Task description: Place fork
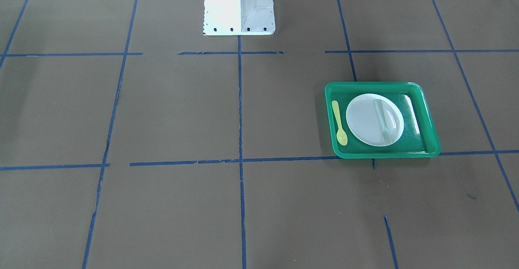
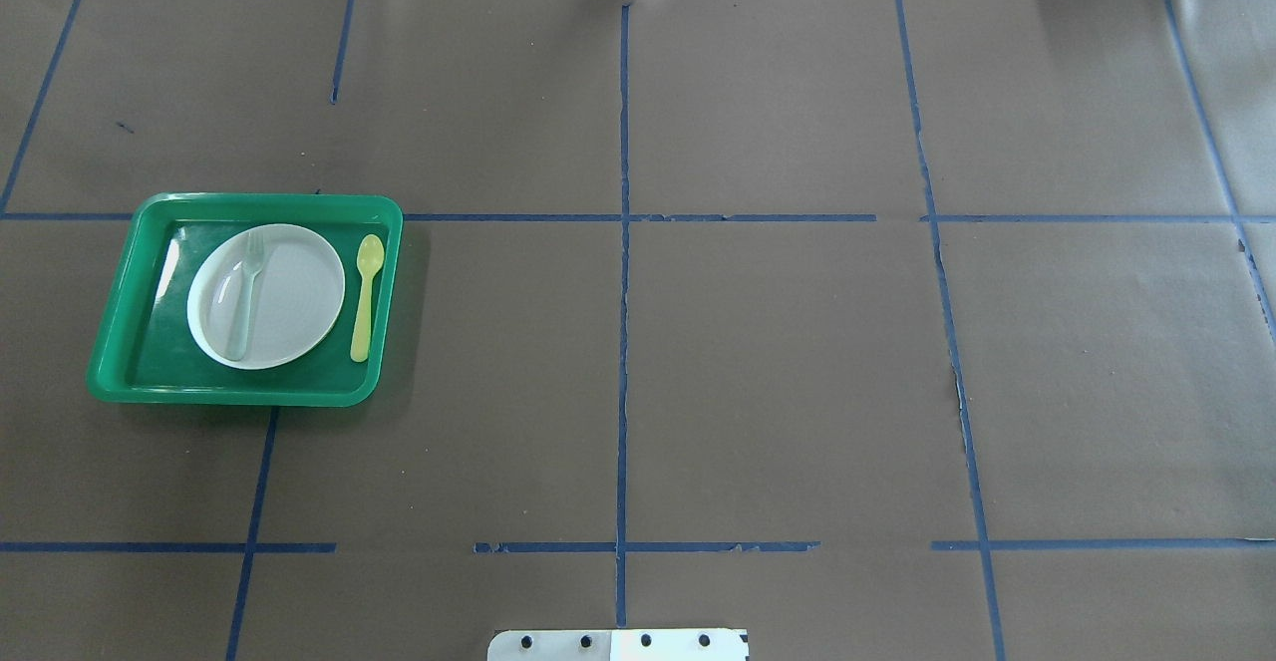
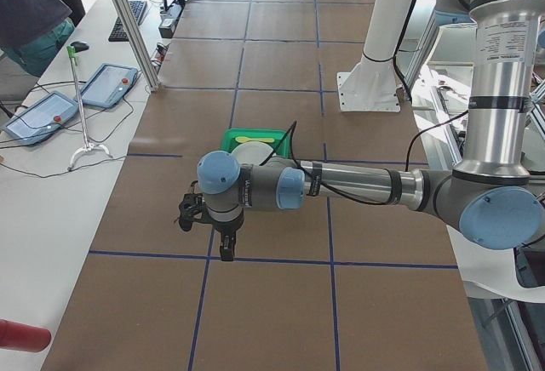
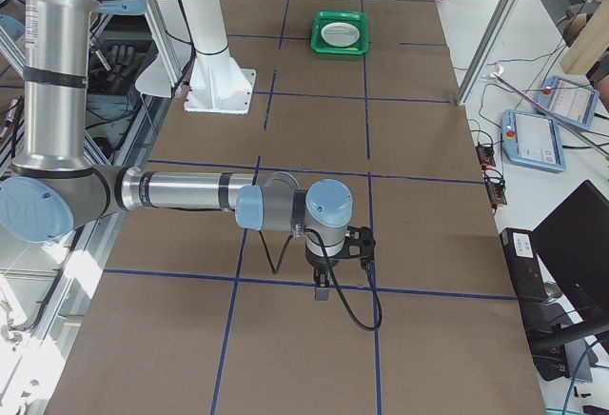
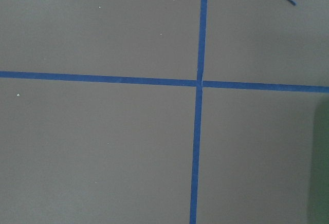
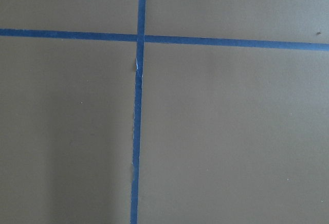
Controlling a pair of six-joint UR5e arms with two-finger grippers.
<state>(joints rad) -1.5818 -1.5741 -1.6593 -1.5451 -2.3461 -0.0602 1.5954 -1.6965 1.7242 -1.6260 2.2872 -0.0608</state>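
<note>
Tabletop (image 2: 778, 362) surfaced in matt brown paper, gridded with blue tape (image 2: 624, 342), frayed and lifted in places. Tray (image 2: 120, 382) of glossy green plastic, with glare on floor at 9 o'clock of plate (image 2: 289, 292) in overhead view. Plate smooth, white, faintly shiny. Fork (image 2: 246, 292) in pale translucent plastic; spoon (image 2: 365, 297) in yellow plastic. Arm tubes (image 3: 358, 185) in satin silver metal; joint caps (image 3: 217, 172) smooth, blue-grey.

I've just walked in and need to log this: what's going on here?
Nothing is being handled right now. The fork lies across the white plate, which sits in the green tray, with the yellow spoon beside the plate. Both arms hang above the table. The left end effector and right end effector show only from the side, so open or shut is unclear.
</note>
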